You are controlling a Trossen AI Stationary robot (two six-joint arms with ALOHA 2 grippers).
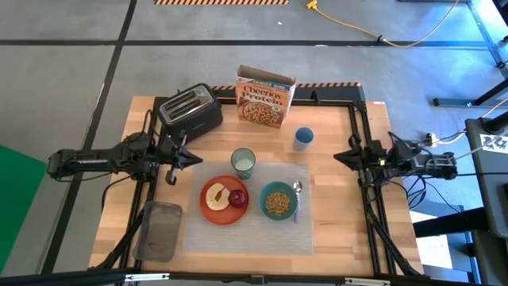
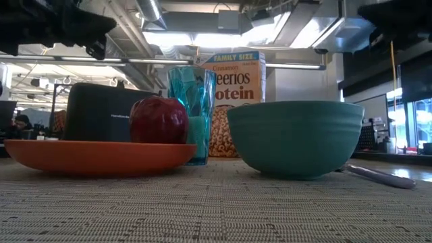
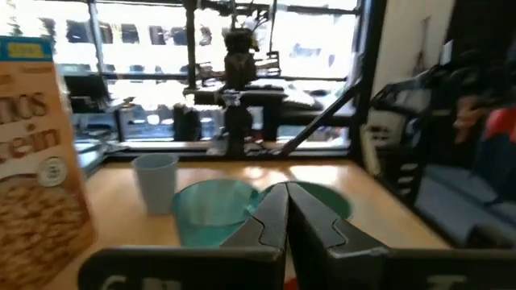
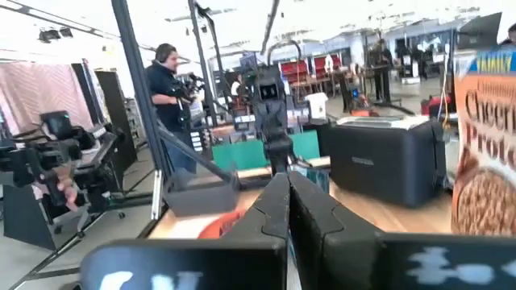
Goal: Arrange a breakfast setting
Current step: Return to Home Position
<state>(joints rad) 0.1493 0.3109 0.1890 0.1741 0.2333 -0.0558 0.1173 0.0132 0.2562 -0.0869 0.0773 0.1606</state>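
The pale placemat [image 1: 252, 230] lies on the wooden table. On it sit the orange plate [image 1: 213, 212] with the toast slice [image 1: 217, 196] and the red apple [image 1: 237, 197], the teal bowl [image 1: 278, 201] holding cereal, the metal spoon [image 1: 297, 197] right of the bowl, and the green tumbler [image 1: 243, 163] at the mat's far edge. The low view shows the plate [image 2: 94, 156], apple [image 2: 158, 119], tumbler [image 2: 194, 108], bowl [image 2: 295, 136] and spoon [image 2: 381, 176]. My left gripper [image 1: 196, 158] is shut, raised left of the tumbler. My right gripper [image 1: 340, 156] is shut, raised at the right.
A black toaster [image 1: 189, 110] stands at the far left, a cereal box [image 1: 264, 98] at the far middle, a small blue cup [image 1: 303, 138] right of it. A grey open container [image 1: 160, 229] lies near left. A person [image 4: 172, 97] stands in the room beyond the table.
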